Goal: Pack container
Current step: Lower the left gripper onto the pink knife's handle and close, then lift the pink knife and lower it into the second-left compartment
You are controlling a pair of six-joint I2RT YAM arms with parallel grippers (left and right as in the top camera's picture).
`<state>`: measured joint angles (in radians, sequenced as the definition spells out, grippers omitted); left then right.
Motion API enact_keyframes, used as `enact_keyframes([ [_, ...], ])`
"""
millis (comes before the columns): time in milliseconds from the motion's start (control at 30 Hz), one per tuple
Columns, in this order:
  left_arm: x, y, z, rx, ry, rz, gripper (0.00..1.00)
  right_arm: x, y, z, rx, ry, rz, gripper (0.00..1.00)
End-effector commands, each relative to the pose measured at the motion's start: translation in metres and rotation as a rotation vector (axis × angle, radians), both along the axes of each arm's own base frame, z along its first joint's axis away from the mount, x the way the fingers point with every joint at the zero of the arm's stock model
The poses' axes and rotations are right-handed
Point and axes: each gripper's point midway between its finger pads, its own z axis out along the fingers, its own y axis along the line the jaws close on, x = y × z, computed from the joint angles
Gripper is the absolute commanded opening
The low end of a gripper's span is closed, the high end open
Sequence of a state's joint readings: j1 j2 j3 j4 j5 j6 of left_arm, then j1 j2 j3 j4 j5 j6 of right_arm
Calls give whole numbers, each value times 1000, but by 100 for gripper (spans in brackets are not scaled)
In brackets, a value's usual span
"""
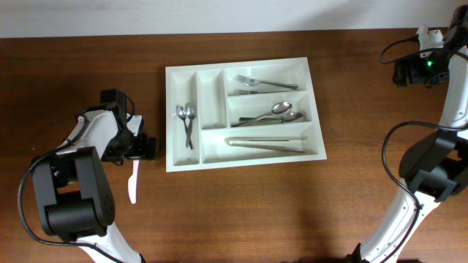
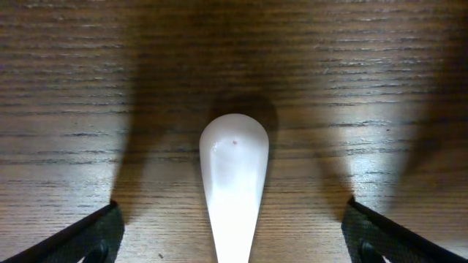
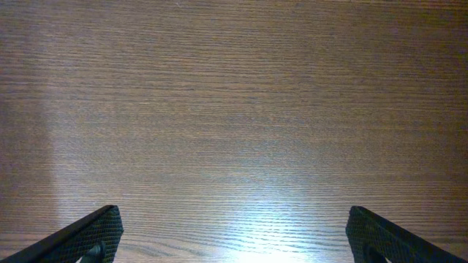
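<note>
The container (image 1: 314, 102) is a white cutlery tray in the middle of the table. It holds two small spoons (image 1: 186, 117), forks (image 1: 263, 85), larger spoons (image 1: 278, 113) and table knives. A white plastic utensil (image 1: 133, 183) lies on the wood left of the tray. My left gripper (image 1: 137, 148) is open above its upper end. In the left wrist view the utensil's rounded end (image 2: 234, 161) lies flat between my open fingers (image 2: 234, 245), which do not touch it. My right gripper (image 1: 431, 55) is open and empty at the far right back corner, over bare wood (image 3: 234, 234).
The table's back edge runs along a white wall (image 1: 219, 14). The second narrow upright compartment (image 1: 212, 98) of the tray holds nothing.
</note>
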<state>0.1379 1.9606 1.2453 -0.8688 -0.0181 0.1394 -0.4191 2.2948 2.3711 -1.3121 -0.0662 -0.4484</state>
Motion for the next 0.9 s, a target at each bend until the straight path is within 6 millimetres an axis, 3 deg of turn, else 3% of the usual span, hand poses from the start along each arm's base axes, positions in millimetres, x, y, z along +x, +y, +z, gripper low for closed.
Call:
enact_keyframes([
  [0, -3, -5, -9, -33, 18, -17, 80, 0, 2, -5, 12, 8, 7, 99],
  [67, -4, -5, -9, -34, 22, -16, 60, 0, 2, -5, 12, 8, 7, 99],
  [100, -5, -5, -9, -34, 25, -16, 54, 0, 2, -5, 12, 8, 7, 99],
  [267, -9, -5, -9, -36, 40, -16, 51, 0, 2, -5, 12, 8, 7, 99],
  [433, -9, -6, -9, -37, 42, -16, 25, 0, 2, -5, 12, 8, 7, 99],
  [600, -13, -6, -8, -39, 57, -16, 11, 0, 2, -5, 12, 8, 7, 99],
  [867, -13, -12, -7, -76, 57, -13, 2, 0, 2, -5, 12, 8, 7, 99],
])
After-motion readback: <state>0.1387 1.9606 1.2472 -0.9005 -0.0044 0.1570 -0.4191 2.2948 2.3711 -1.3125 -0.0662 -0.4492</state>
